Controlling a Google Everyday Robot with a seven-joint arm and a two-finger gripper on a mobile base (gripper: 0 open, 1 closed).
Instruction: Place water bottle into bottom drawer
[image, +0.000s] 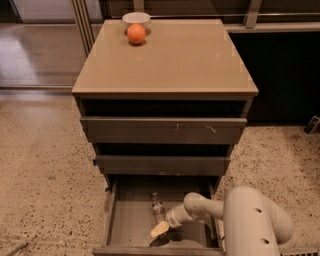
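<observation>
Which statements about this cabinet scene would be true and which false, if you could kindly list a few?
1. The water bottle lies on the floor of the bottom drawer. True.
2. The orange sits in the middle drawer. False: it is on the cabinet top, by the white bowl.
3. The gripper is down inside the bottom drawer, close to the water bottle. True.
4. The bottom drawer is pushed shut. False: it is pulled out.

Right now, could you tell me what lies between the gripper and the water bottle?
Nothing in the camera view: the gripper sits right beside the water bottle inside the bottom drawer.
</observation>
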